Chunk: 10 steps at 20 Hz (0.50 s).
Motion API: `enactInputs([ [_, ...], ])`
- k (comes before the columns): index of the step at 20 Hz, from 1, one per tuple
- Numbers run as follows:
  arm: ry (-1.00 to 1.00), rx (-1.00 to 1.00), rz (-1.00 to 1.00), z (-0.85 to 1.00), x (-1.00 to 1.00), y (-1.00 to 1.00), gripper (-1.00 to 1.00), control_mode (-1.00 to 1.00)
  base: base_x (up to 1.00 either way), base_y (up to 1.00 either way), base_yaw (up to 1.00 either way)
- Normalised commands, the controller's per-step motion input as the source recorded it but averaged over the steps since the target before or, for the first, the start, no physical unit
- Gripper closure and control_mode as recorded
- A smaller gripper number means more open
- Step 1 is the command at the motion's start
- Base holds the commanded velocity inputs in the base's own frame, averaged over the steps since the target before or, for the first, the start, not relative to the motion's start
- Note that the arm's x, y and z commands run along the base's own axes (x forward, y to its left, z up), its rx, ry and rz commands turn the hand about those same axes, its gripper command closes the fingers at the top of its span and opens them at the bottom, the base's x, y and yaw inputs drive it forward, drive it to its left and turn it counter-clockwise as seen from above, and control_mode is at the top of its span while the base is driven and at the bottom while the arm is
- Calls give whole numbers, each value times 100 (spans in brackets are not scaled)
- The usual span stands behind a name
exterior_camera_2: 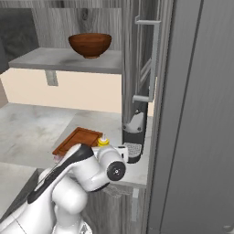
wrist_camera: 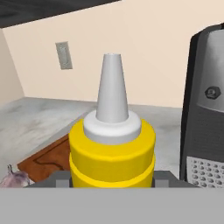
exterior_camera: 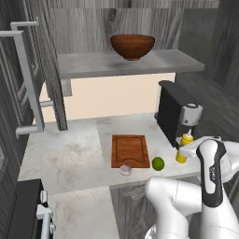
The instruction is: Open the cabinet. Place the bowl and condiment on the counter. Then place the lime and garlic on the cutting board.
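Hand view: condiment (wrist_camera: 112,151) upright on counter (exterior_camera: 70,154) beside coffee machine (exterior_camera: 175,112), gripper (wrist_camera: 112,181) fingers flanking its body; whether clamped, cannot tell. Likely light, smooth, squeezable plastic; grip mid-body, gently, below cap.

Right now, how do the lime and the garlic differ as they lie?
The lime is smooth, bright green and lies on the counter just off the cutting board; the garlic is pale, lumpy and sits at the board's near edge. Both are small, about equal in size, and ungripped.
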Motion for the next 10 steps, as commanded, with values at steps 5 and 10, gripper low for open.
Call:
enactInputs([
  [5,0,-4,1,-33,12,0,100,-100,0,0,0],
  [10,-7,-6,0,-37,10,0,100,-100,0,0,0],
])
